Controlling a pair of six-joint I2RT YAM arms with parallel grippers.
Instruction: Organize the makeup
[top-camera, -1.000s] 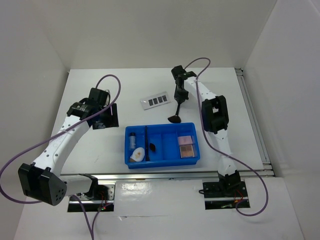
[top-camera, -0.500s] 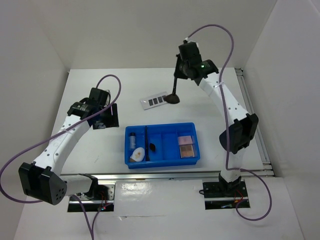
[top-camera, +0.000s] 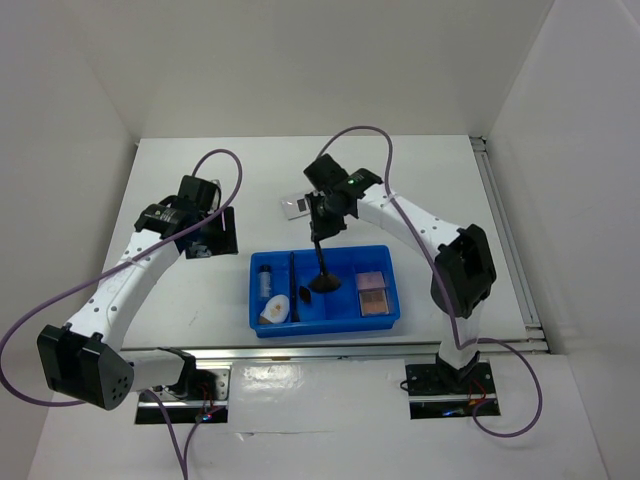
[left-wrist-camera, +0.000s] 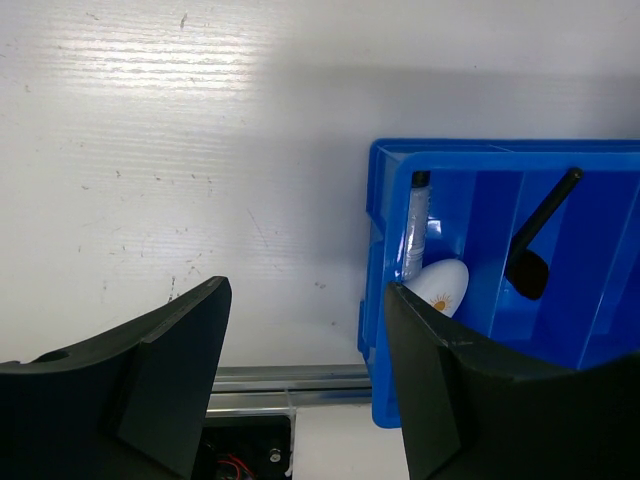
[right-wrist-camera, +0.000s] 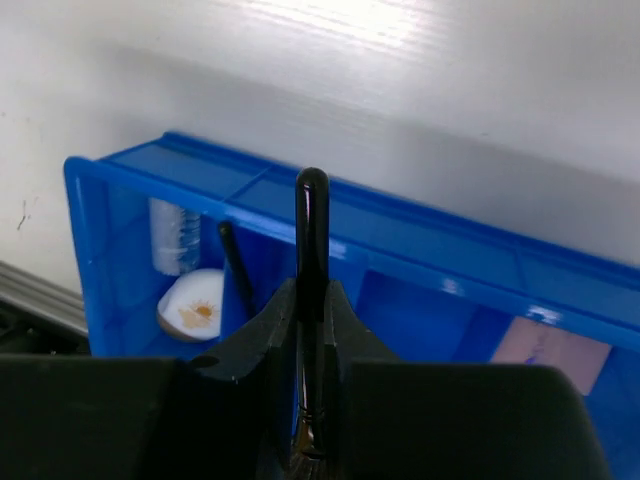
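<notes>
My right gripper (top-camera: 322, 213) is shut on a black brush (top-camera: 322, 268). It holds the brush upright, with the bristle head hanging over the middle of the blue tray (top-camera: 325, 326). In the right wrist view the handle (right-wrist-camera: 311, 215) stands clamped between the jaws of the gripper (right-wrist-camera: 311, 330). The tray holds a clear vial (top-camera: 265, 277), a white oval piece (top-camera: 274, 310), a thin black brush (top-camera: 292, 283) and two pink/tan squares (top-camera: 372, 293). The clear palette (top-camera: 296, 206) lies on the table beyond the tray, partly hidden by the right gripper. My left gripper (top-camera: 205, 240) is open and empty, left of the tray.
The left wrist view shows the tray's left end (left-wrist-camera: 385, 250) with the vial (left-wrist-camera: 415, 230), the oval (left-wrist-camera: 440, 285) and a brush (left-wrist-camera: 540, 235). A metal rail (top-camera: 340, 350) runs along the near table edge. White walls enclose the table.
My right arm has carried the brush from the far side of the table, past the palette, to above the tray's middle. The left arm has not moved.
</notes>
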